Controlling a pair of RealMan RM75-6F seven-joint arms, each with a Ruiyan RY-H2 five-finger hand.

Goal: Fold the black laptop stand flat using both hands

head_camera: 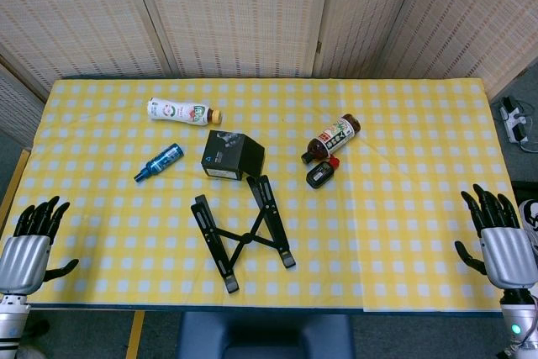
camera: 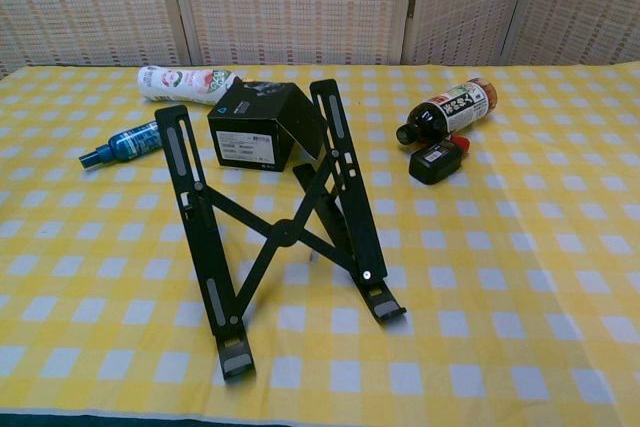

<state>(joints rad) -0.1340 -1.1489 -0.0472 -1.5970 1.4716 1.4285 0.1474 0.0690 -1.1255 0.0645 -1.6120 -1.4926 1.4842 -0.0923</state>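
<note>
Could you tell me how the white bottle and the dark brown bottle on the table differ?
The white bottle has a pale body and a yellow cap; the dark brown bottle has a dark body and a dark cap. The white bottle lies far left, beyond the black box; the dark brown bottle lies right of it, beside a small black item. Both lie on their sides, labelled.

I'm looking down on a long table under a yellow-and-white checked cloth (head_camera: 403, 208). Behind it stand pale woven folding screen panels (head_camera: 244, 14). Grey floor (head_camera: 525, 90) shows at the right, with a white power strip (head_camera: 514, 120) lying there.
</note>
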